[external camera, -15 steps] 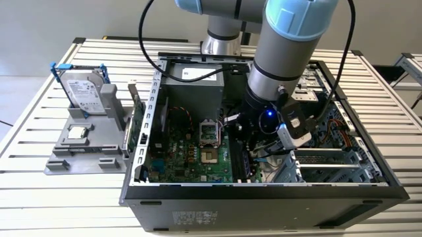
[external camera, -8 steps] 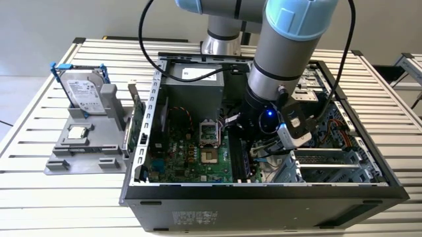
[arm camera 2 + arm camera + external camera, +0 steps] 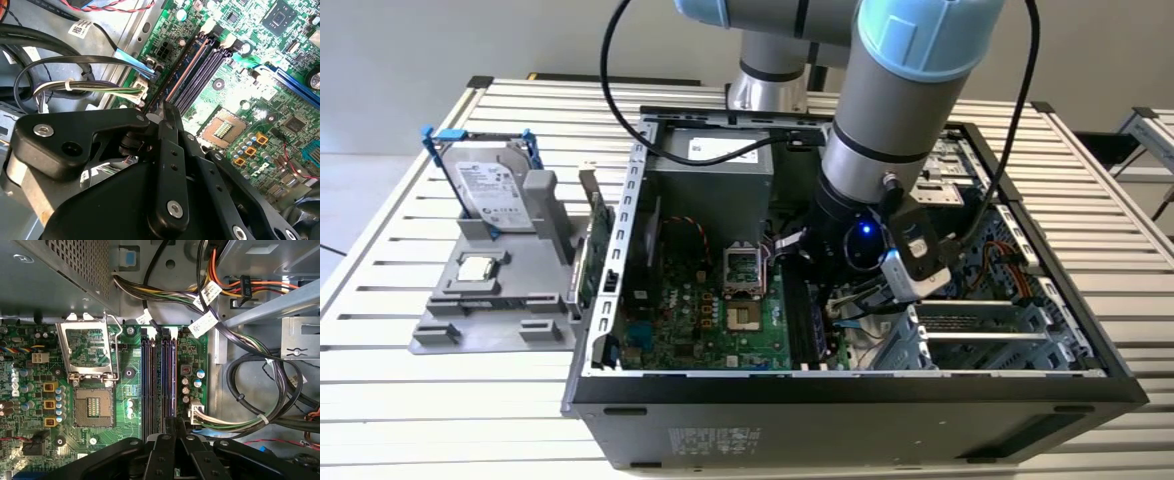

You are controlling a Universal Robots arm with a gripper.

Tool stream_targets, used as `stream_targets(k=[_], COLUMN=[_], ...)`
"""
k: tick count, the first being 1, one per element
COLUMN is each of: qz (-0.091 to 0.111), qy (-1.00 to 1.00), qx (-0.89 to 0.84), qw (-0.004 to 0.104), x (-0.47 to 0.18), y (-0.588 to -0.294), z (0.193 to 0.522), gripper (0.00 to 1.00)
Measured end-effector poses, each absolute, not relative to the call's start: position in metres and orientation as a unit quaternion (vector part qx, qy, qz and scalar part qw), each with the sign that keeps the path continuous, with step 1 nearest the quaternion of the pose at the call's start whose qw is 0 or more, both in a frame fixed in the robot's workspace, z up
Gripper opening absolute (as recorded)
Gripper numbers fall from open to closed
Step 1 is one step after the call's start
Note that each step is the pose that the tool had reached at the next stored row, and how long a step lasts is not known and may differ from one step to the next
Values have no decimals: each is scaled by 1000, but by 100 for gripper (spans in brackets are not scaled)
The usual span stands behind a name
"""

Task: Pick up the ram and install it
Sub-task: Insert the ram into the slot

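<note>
A hard drive (image 3: 491, 188) in a blue frame is standing upright on a grey holder (image 3: 494, 300), which is sitting on the slatted table (image 3: 400, 400) beside the open computer case (image 3: 854, 400). A small square chip (image 3: 478, 267) is lying on that holder.

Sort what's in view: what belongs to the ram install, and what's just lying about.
Job in hand: ram, memory slots, claw.
Lying about: hard drive, processor chip, grey holder, cable bundles.

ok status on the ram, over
gripper shut on ram. ram edge-on along the black slots, seating unclear. cable bundle beside, not touching.
</note>
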State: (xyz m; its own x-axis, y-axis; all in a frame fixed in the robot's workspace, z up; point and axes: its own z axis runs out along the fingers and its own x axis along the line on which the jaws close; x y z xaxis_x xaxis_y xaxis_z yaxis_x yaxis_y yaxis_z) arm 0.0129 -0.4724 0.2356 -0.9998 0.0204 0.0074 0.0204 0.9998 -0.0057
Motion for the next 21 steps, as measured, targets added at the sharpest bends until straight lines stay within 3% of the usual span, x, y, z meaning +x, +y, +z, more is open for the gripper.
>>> stream_targets(k=[21], qz=[3], qy=[-1000], qx=[-10], qw=[4], x=[13], y=[-472], z=[259], gripper=[0])
